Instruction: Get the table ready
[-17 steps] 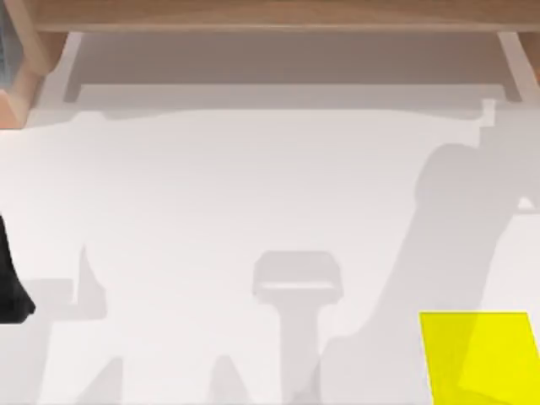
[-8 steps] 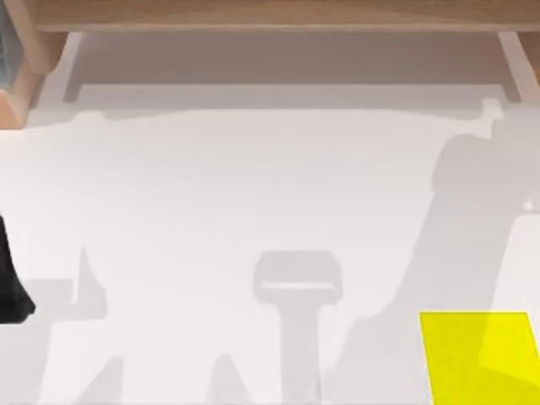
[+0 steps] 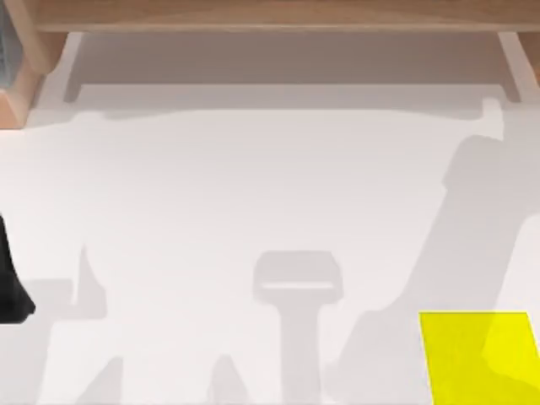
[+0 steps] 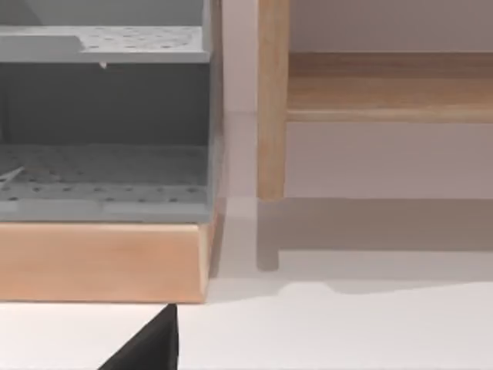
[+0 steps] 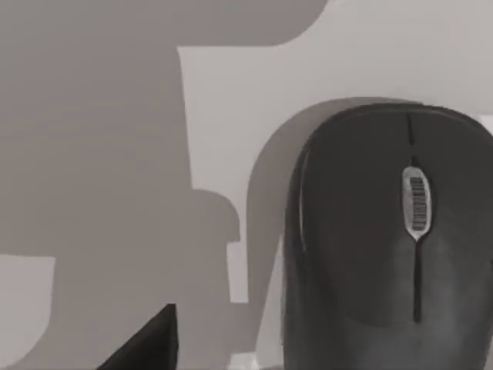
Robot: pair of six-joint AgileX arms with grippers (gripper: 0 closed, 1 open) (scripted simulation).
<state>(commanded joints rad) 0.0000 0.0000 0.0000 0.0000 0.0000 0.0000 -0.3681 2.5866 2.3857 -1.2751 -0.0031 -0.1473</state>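
Top view: table (image 3: 253,186), white, wide, wooden frame (image 3: 270,15) along far edge. Yellow mat (image 3: 477,354) flat on table at near right corner, partly under grey shadow. Black part of left arm (image 3: 10,283) at left edge of table, well apart from mat. Soft arm shadows across table between arm and mat.

Left wrist view: grey perforated shelf unit (image 4: 104,123) on wooden base (image 4: 104,262), at table's edge. Light wooden post (image 4: 271,100) just beside unit, wooden rail (image 4: 389,85) running off from post. White tabletop below. Black tip of left gripper (image 4: 150,347) at picture's lower edge; cannot tell whether claw open or closed, nothing seen held.

Right wrist view: dark grey mouse (image 5: 385,239) on table, close under camera, silver ribbed scroll wheel (image 5: 417,202) on centre line, seam running down from wheel. Black tip of right gripper (image 5: 150,347) beside mouse, apart from it; cannot tell claw opening, no hold on mouse seen. Broad grey shadows on table next to mouse.

No brand, label or readable writing on mouse, mat, shelf unit or table.
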